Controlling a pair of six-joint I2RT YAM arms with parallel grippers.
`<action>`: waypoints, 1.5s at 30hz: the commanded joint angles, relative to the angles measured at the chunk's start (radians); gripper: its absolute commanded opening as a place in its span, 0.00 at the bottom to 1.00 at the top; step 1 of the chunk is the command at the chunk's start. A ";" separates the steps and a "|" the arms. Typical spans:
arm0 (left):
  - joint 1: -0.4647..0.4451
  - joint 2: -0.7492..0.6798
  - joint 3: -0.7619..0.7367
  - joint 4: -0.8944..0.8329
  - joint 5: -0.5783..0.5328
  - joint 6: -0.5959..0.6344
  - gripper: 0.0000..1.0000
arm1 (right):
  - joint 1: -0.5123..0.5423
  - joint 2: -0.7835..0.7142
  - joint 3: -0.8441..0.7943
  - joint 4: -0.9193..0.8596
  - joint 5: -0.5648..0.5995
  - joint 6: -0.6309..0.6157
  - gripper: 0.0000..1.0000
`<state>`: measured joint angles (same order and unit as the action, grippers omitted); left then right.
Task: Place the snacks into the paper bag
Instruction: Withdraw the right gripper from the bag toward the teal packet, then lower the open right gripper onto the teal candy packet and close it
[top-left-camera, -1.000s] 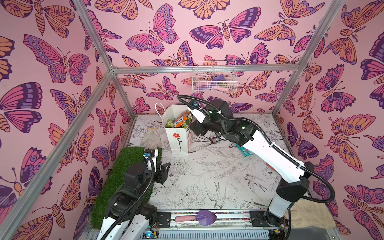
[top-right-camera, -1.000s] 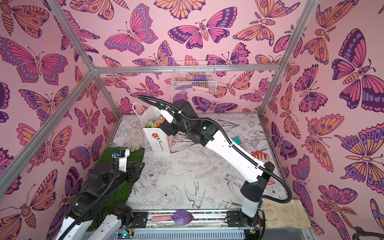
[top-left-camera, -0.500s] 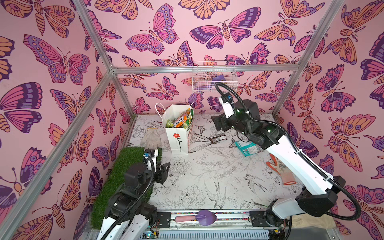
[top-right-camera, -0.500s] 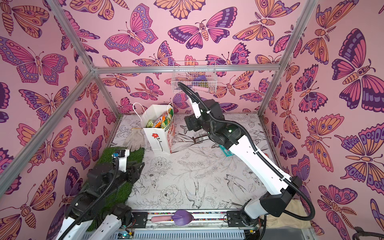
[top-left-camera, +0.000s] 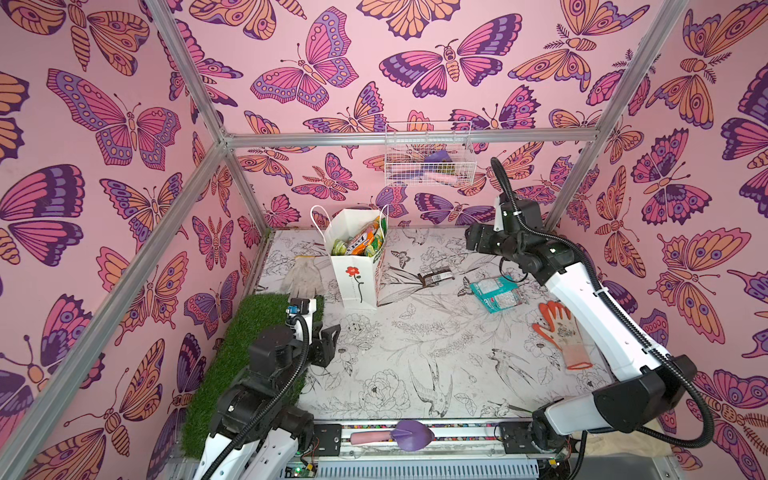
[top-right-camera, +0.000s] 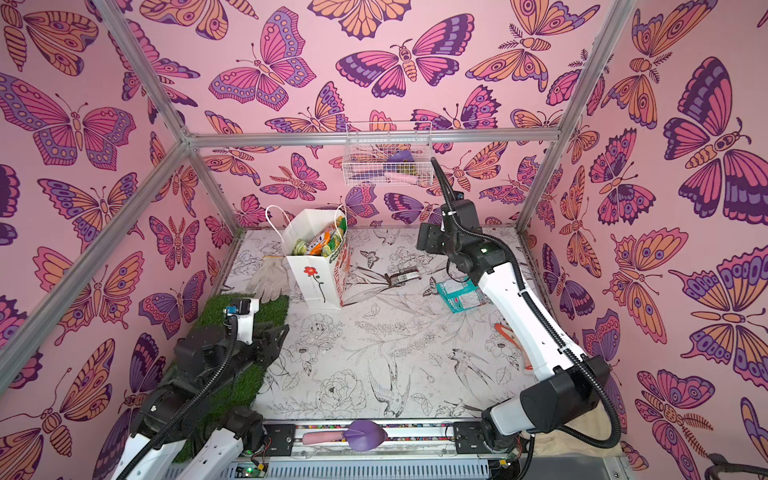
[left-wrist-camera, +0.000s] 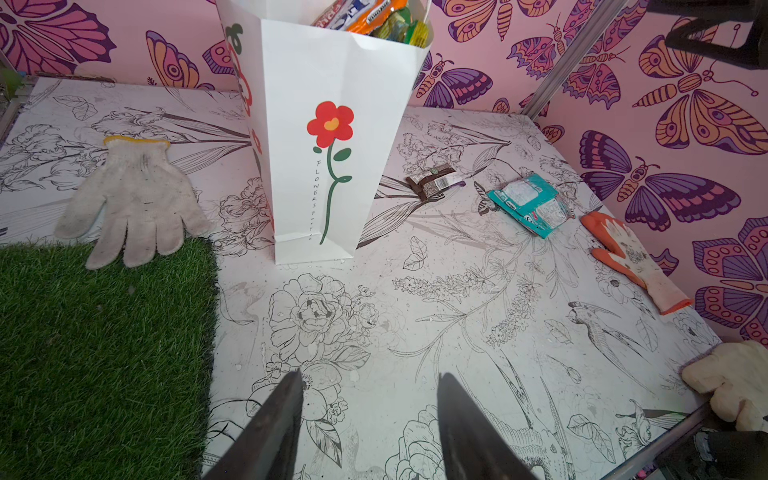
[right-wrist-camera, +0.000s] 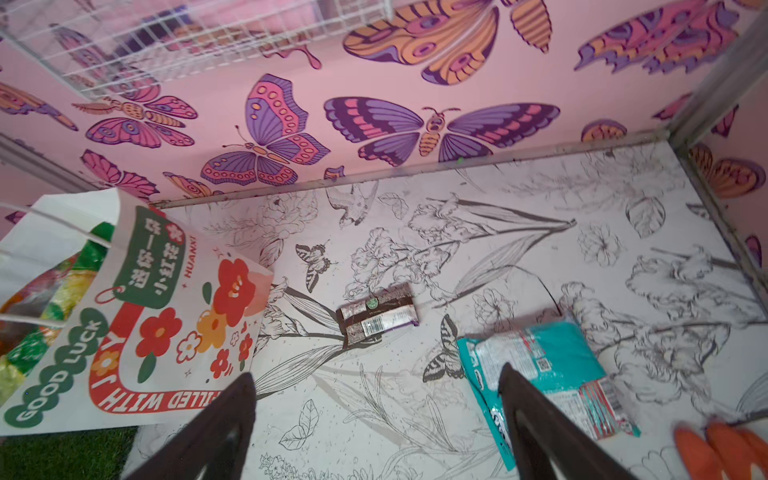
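Aloft, right tool (right-wrist-camera: 376, 374) spread, empty, elbow bent, left tool (left-wrist-camera: 370, 374) parted, empty, tucked low.

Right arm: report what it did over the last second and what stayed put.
The right gripper pulled back from the mouth of the paper bag and swung rightward; it now hangs open and empty near the dark brown bar and teal packet. Unchanged: the bag upright with snacks inside, both packets on the table, the left gripper open beside the grass mat.
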<state>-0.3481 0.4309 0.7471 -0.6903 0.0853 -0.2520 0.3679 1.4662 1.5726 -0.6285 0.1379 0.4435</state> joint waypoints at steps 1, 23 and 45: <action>-0.005 -0.005 -0.010 -0.025 -0.011 -0.003 0.54 | -0.039 0.007 -0.010 -0.052 -0.026 0.115 0.92; -0.005 -0.002 -0.010 -0.026 -0.013 -0.004 0.54 | -0.351 0.057 -0.282 -0.079 -0.135 0.432 0.99; -0.005 0.004 -0.009 -0.027 -0.013 -0.004 0.54 | -0.447 0.200 -0.442 0.031 -0.296 0.482 0.96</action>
<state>-0.3481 0.4332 0.7471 -0.6914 0.0814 -0.2520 -0.0708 1.6493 1.1564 -0.6128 -0.1585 0.9031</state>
